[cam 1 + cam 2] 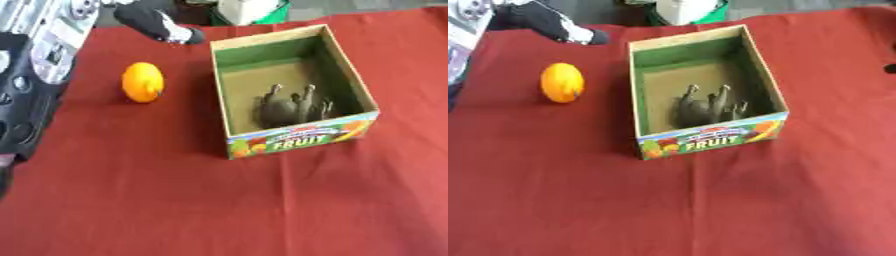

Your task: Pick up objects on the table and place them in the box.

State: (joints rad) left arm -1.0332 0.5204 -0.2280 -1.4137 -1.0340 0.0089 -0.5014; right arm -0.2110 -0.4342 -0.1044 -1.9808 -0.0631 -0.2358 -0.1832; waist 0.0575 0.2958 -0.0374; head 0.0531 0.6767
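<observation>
- My left hand shows at the far left of the table, a dark shape with a pale tip held above the red cloth. I cannot tell whether its fingers are spread or curled, so I won't guess.
- My right hand barely shows: only a dark sliver at the right edge of the right eye view, too little to read.
- The orange lies on the cloth left of the fruit box, apart from it, and nearer me than my left hand.
- A grey toy animal already lies on its back inside the box, legs up, towards the near wall.
- Risk, as I judge it: the orange is round, and a glancing touch could send it rolling across the cloth, perhaps towards the left edge under my arm.
- Risk: carrying it over, I could catch the box's tall left wall and shove or tip the light cardboard.
- Risk: dropped from high up, the orange could land on the toy's legs and bounce.
- Room: the cloth between orange and box is open, as is the wide stretch in front. The far half of the box floor is bare, which is the better landing spot.
- The far table edge is crowded with a white and green thing, so I'd stay clear of it.
</observation>
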